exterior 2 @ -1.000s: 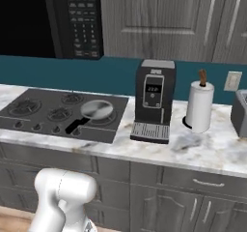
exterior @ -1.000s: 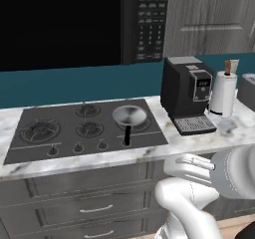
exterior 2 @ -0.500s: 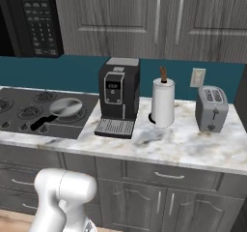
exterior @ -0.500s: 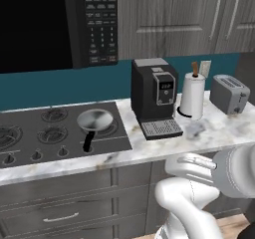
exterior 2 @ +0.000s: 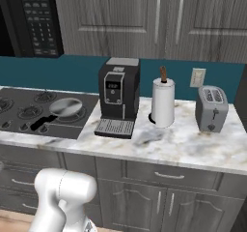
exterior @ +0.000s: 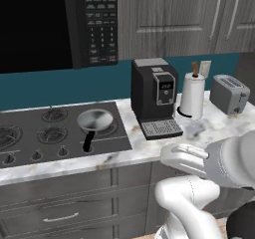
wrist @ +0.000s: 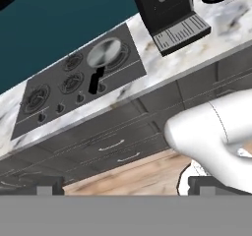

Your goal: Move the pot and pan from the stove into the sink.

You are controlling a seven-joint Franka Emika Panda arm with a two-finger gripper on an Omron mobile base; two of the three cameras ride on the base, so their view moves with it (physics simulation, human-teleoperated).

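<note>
The shallow grey pan sits on the back right burner of the dark stove, its black handle pointing toward the knobs. It also shows as the pan on the stove at the left edge, and as the pan on the stove. My gripper hangs well in front of the counter and higher than its top, over the floor. It is open, with nothing between its fingertips. The pot and the sink are out of view.
Right of the stove on the marble counter stand a black coffee machine, a paper towel roll and a toaster. A microwave hangs above the stove. Grey drawers front the counter.
The whole picture slid left a second ago as the camera moved right along the counter; the toaster came into view. Since half a second ago it has barely shifted. The pan stays put.
</note>
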